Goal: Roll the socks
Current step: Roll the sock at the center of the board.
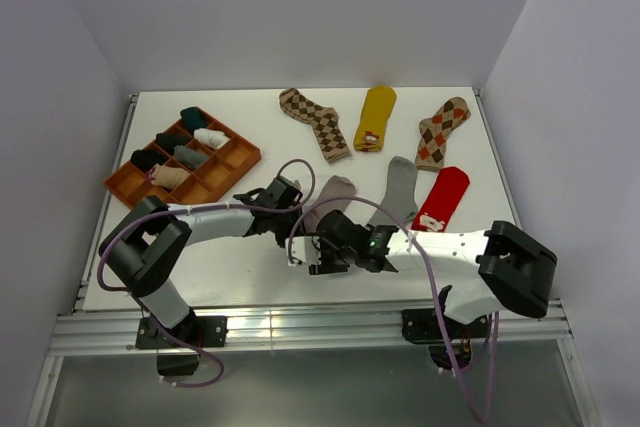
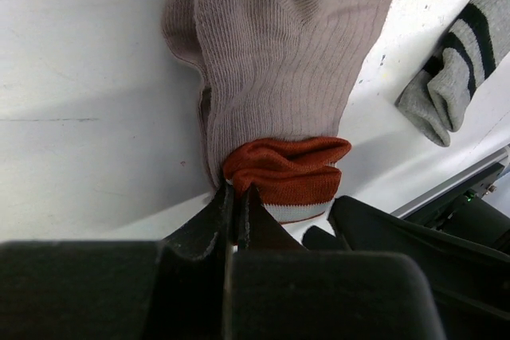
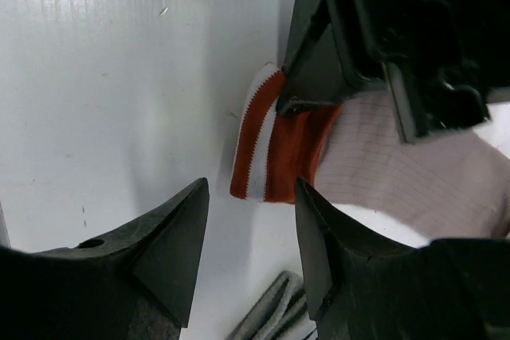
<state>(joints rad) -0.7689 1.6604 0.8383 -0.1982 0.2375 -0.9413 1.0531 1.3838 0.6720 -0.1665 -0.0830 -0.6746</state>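
- Left gripper [image 2: 236, 206] clamped the cuff of the taupe sock [image 2: 279, 69] near the front edge.
- Right gripper [image 3: 251, 197] had its jaws apart.
- Rolling seemed barely begun; five other socks [image 1: 377, 117] lay flat.

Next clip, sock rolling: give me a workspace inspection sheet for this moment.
Surface: white table, a few small specks.
Job's things: taupe sock lies flat with its red-striped cuff bunched; grey sock, red sock, mustard sock, left argyle sock and right argyle sock lie flat, unrolled.
Clutter: orange tray at far left, rolled socks in several compartments.
Grippers: left gripper shut on the taupe sock's cuff; right gripper open, facing that cuff.
Cables: purple cables loop off both arms.
Surroundings: white walls; metal rail at the near edge.
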